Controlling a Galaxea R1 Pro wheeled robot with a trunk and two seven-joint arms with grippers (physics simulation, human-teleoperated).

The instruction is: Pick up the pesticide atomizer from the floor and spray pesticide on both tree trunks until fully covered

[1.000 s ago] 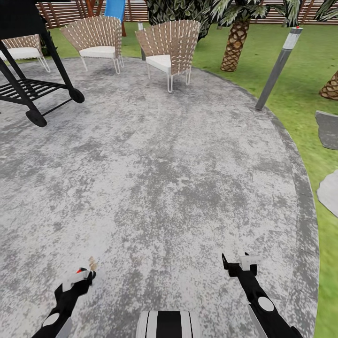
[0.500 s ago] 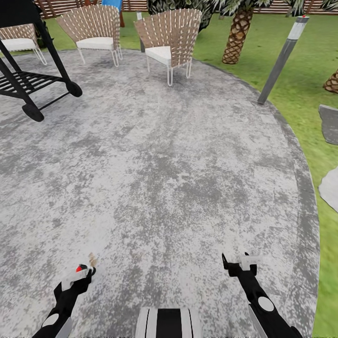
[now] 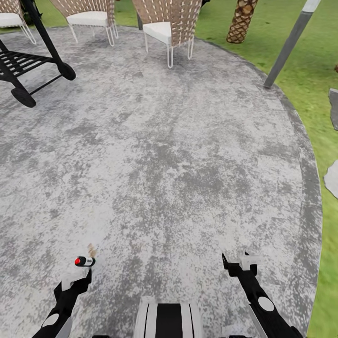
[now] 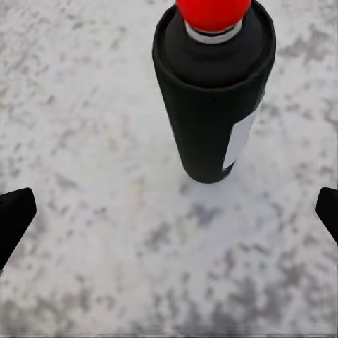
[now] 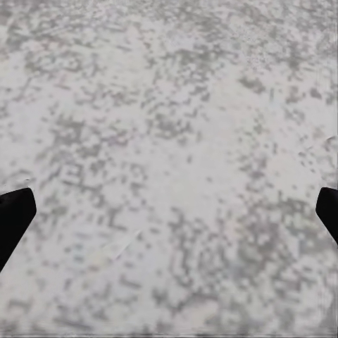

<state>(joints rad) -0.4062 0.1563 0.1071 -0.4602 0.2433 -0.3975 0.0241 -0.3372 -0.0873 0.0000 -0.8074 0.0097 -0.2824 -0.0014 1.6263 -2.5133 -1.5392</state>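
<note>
Your left gripper [image 3: 75,284] hangs low left, jaws spread wide, empty. Just beyond it sits the pesticide atomizer [image 3: 84,261], a black can with a red cap, upright on the grey paving [image 3: 178,155]. It looks light, rigid and slick, so pinch mid-body. Right gripper [image 3: 239,264] is spread too, empty. Wicker chairs [image 3: 166,19] line the top edge.

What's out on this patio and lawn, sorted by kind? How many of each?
Wicker chairs: 3
Black wheeled cart: 1
Black spray can with red cap: 1
Grey post: 1
Palm trunk: 1
Stepping stones: 2
Total: 9
</note>
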